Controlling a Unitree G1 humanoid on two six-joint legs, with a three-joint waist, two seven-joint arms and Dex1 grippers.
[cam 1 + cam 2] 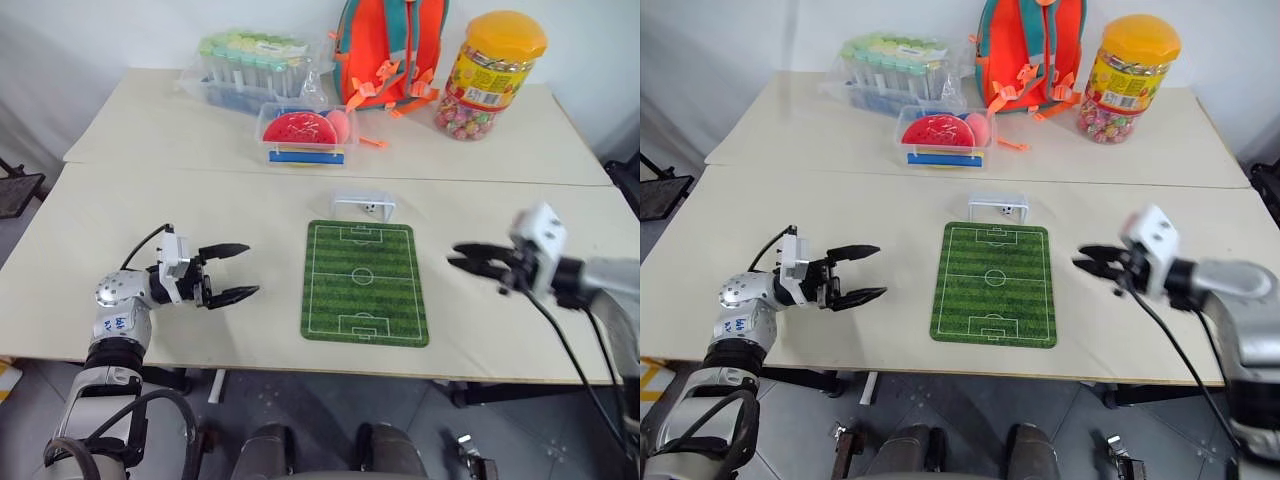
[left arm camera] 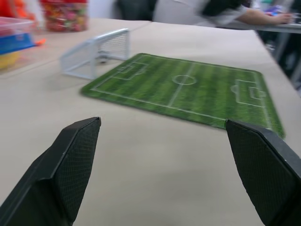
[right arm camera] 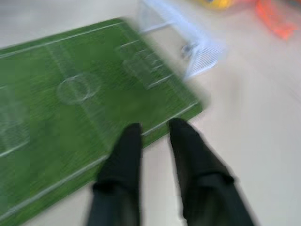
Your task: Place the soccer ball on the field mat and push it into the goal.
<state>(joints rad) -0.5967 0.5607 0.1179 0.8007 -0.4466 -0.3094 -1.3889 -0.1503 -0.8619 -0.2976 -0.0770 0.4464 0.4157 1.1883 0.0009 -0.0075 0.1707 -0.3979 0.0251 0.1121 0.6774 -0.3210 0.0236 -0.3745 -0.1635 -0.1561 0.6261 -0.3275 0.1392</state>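
Note:
The green field mat (image 1: 365,283) lies flat at the middle of the near table. Just past its far short edge stands the white goal (image 1: 363,207). The tiny soccer ball (image 1: 370,209) rests inside the goal, behind the frame. My left gripper (image 1: 235,272) hovers left of the mat, pointing at it, its fingers spread wide and empty; the left wrist view shows the mat (image 2: 188,87) and goal (image 2: 96,49) beyond it. My right gripper (image 1: 462,258) is off the mat's right edge, pointing at it. Its fingers (image 3: 124,155) stand a little apart with nothing between them.
On the far table are a clear box with a red disc (image 1: 302,133), a rack of capped tubes (image 1: 250,65), an orange backpack (image 1: 390,50) and a yellow-lidded candy jar (image 1: 490,75). A person's arm (image 2: 258,16) rests on another table beyond.

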